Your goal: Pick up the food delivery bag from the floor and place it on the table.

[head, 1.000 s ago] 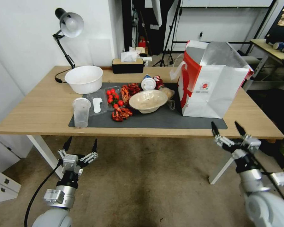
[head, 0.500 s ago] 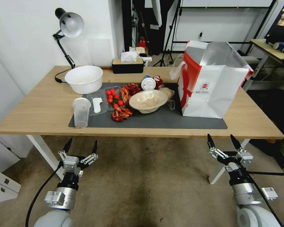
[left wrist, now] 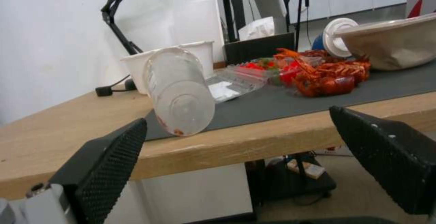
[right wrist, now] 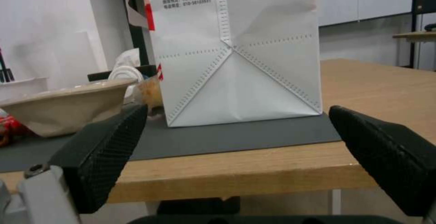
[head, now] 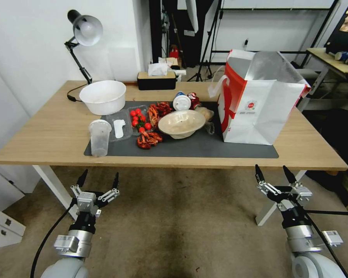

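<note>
The red-and-white food delivery bag stands upright on the right end of the dark grey mat on the light-wood table, its foil-lined mouth open. Its white side fills the upper middle of the right wrist view. My right gripper hangs open below the table's front edge, apart from the bag, over the floor. On the other side, my left gripper is open and empty below the front edge; its wrist view looks past the black fingertips at the table edge.
On the mat are a clear plastic cup, a white tub, cherry tomatoes, crayfish and a beige bowl. A desk lamp and tissue box stand at the back. White table legs flank the floor space.
My right gripper dropped from beside the table's front edge to below it and drew back, then held still. The bag and left gripper have not moved.
</note>
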Available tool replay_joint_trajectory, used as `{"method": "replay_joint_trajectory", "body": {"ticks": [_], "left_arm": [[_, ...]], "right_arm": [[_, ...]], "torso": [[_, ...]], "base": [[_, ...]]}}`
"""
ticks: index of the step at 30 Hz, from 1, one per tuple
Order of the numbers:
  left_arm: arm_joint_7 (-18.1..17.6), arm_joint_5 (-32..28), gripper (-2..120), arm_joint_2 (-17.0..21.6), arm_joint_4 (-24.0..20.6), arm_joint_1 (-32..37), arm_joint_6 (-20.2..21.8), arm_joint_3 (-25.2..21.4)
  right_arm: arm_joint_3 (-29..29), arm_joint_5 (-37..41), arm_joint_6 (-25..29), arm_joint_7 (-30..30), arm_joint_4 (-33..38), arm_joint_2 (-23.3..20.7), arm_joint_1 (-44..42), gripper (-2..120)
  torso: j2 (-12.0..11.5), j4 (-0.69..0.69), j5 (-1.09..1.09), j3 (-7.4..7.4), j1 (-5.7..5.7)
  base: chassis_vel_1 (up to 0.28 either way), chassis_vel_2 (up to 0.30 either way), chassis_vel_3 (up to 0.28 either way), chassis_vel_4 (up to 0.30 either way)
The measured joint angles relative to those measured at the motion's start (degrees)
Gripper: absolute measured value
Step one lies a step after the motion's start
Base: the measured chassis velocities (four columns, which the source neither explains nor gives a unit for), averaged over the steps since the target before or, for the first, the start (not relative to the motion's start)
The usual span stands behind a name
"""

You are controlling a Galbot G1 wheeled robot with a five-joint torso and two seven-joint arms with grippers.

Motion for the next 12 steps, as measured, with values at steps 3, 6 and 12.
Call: {"method": "replay_joint_trajectory", "body": {"ticks": [3,6,12], "left_arm": [[0.0,0.0,100,0.0,0.0,0.0,0.0,0.0],[0.0,0.0,100,0.0,0.0,0.0,0.0,0.0],[0.0,0.0,100,0.0,0.0,0.0,0.0,0.0]], "right_arm": [[0.0,0.0,0.0,0.0,0.0,0.0,0.0,100],[0.0,0.0,0.0,0.0,0.0,0.0,0.0,100],[0.0,0.1,-0.1,0.0,0.0,0.0,0.0,100]], "torso": [[0.0,0.0,0.0,0.0,0.0],[0.0,0.0,0.0,0.0,0.0],[0.0,0.0,0.0,0.0,0.0]], "base": [[0.0,0.0,0.0,0.0],[0.0,0.0,0.0,0.0],[0.0,0.0,0.0,0.0]]}}
